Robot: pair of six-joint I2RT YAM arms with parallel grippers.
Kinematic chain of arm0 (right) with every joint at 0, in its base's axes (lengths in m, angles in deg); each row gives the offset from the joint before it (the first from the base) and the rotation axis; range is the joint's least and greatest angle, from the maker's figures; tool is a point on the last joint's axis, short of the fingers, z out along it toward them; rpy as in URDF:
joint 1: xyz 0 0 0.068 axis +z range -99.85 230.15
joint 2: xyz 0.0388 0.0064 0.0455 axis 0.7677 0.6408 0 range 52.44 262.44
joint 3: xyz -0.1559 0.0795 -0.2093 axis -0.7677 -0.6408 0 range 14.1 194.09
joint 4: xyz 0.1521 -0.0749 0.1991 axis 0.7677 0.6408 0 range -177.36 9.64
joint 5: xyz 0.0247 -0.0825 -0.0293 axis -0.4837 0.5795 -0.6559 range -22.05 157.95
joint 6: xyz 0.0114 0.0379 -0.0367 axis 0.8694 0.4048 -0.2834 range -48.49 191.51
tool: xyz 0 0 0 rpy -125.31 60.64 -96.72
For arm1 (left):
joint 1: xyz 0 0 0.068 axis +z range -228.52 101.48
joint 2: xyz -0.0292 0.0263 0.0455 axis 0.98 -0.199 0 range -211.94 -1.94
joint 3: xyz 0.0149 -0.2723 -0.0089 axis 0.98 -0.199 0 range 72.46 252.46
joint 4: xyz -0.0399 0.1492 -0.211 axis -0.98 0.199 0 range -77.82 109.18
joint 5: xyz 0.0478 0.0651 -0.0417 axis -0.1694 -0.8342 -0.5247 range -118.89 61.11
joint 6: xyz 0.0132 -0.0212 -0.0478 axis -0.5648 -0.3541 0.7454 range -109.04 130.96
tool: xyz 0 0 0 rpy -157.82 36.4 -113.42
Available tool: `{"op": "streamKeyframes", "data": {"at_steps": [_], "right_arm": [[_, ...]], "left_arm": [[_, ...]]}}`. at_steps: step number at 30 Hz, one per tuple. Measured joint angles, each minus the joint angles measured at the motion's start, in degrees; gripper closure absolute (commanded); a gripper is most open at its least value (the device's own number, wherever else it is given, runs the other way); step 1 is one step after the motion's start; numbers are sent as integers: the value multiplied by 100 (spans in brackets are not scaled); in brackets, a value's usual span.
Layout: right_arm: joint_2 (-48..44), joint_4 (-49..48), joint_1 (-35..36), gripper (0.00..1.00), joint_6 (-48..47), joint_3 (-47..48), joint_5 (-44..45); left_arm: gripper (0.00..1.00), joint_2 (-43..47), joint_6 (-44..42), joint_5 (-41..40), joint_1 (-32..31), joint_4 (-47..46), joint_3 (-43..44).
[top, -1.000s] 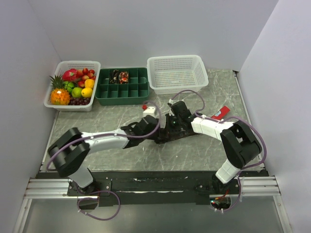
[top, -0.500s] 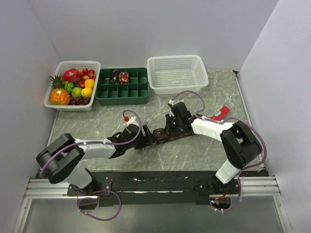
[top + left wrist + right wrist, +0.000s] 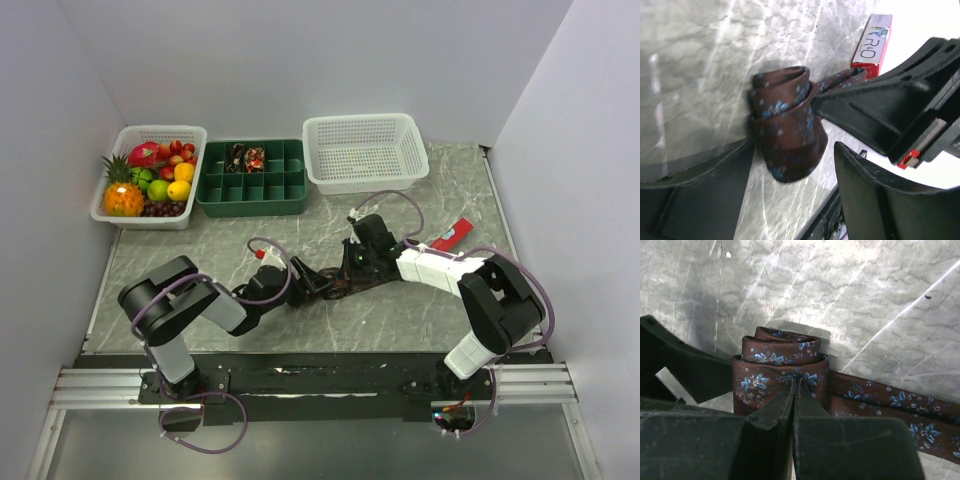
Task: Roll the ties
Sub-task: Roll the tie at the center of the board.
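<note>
Looking down from above, the tie (image 3: 333, 286) lies mid-table between the two grippers. The left gripper (image 3: 312, 284) meets it from the left and the right gripper (image 3: 347, 272) from the right. The arms hide most of the cloth, so neither pincer's state can be read in this view. At the back, the green tray (image 3: 250, 192) holds two dark bundles (image 3: 247, 157) with red flecks in its rear compartments, most likely ties already rolled and stowed. The red bar (image 3: 450, 236) lies well apart on the right.

The left wrist view shows the tie (image 3: 785, 135) wound into a thick coil of several turns, resting on the table (image 3: 700, 60). The left gripper (image 3: 792, 145) stands open, one finger on either side of the coil, not squeezing it. The right gripper (image 3: 818, 102) comes in from the right, its tip touching the coil where the flat strip leaves it.

The right wrist view shows the right gripper (image 3: 795, 390) closed, its fingers pressed together and their tips against the coil of the tie (image 3: 780, 362). Whether they pinch a fold cannot be told. A flat length of the tie runs off to the right, not yet wound in.

This tie therefore seems only partly rolled. The loose length is left to roll up, and the finished coil probably belongs in the tray. No other loose tie shows.
</note>
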Motion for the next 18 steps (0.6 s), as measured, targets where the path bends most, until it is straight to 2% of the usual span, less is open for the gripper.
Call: {"op": "streamKeyframes", "data": {"at_steps": [5, 10, 18], "right_arm": [[-39, 2, 26, 100, 35, -26, 31], [-66, 4, 83, 100, 55, -37, 116], [-151, 7, 184, 100, 81, -50, 181]], "left_arm": [[42, -363, 116, 52, 9, -299, 125], [59, -542, 146, 37, 9, -531, 125], [77, -518, -175, 13, 9, -599, 74]]}}
